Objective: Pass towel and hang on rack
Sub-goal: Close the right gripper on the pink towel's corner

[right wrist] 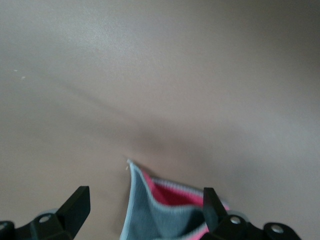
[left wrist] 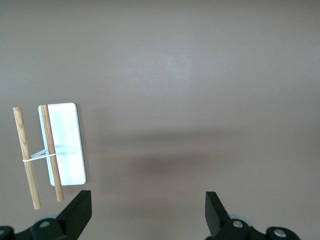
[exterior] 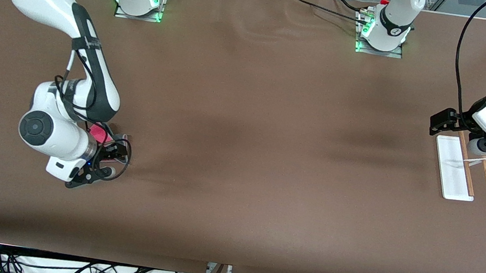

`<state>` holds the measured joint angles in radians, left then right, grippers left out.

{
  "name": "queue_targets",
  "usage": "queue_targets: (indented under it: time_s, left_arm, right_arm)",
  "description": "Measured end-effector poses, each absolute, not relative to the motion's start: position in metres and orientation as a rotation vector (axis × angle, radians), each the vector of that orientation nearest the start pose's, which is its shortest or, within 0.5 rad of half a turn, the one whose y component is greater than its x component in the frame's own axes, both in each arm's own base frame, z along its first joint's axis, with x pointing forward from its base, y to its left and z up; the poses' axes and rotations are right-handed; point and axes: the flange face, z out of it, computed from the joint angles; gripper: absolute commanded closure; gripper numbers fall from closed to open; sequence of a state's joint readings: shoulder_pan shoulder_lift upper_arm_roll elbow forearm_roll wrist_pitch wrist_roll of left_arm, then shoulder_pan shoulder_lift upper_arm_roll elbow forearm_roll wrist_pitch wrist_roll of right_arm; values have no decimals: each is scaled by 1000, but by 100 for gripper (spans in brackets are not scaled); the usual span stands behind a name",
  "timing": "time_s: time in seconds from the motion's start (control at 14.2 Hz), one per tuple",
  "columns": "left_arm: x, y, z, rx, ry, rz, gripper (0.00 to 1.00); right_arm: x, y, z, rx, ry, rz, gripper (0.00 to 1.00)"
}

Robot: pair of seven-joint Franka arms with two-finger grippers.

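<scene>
Worktop (exterior: 240,155): brown cover, smooth, running the whole width between the two arms' ends.
Towel (exterior: 98,131): lies on the worktop toward the right arm's end, mostly hidden in the front view under the right arm's wrist, only a pink patch showing; in the right wrist view the towel (right wrist: 165,212) is folded, pink inside, grey outside, with a pale grey trim and one corner pointing away from the tool.
Right tool (right wrist: 145,210): low over the towel, fingers spread wide, the cloth lying between them; one fingertip (right wrist: 212,207) overlaps the cloth's edge, but no grip shows. In the front view the right tool (exterior: 92,171) is largely hidden by its own wrist.
Rack (exterior: 457,169): stands on the worktop at the left arm's end, well apart from the towel; flat white base, two thin wooden rods side by side, joined by a thin white band.
Left tool (left wrist: 147,212): waits high in the air, well off to the rack's side, fingers wide apart with nothing between them; in the front view the left tool (exterior: 446,120) seems to hang over the rack's end nearer the bases.
</scene>
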<state>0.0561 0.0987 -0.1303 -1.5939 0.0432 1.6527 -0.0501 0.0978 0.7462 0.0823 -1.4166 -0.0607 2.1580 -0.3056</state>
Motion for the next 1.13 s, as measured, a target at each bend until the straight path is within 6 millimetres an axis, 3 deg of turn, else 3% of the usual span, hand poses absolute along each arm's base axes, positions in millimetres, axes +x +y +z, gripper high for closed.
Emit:
queue_targets:
  time_s: [0.21, 0.42, 0.49, 0.56, 0.63, 0.84, 1.13]
  left_arm:
    - [584, -40, 564, -3107, 55, 83, 0]
    - [583, -46, 565, -3107, 70, 84, 0]
    - [583, -46, 567, -3107, 70, 82, 0]
    - [582, -46, 568, -3106, 70, 80, 0]
    - [581, -46, 570, -3106, 70, 77, 0]
    - [579, -46, 573, -3106, 69, 71, 0]
    - [578, -49, 574, -3105, 77, 71, 0]
  right_arm:
    - [718, 117, 222, -2996, -907, 13, 0]
    - [718, 115, 207, -2963, -1004, 9, 0]
    - [717, 114, 203, -2956, -1021, 16, 6]
    - [715, 115, 198, -2952, -1029, 24, 27]
    - [713, 115, 194, -2950, -1032, 32, 57]
    - [710, 116, 190, -2946, -1037, 44, 100]
    - [711, 117, 190, -2946, -1037, 42, 100]
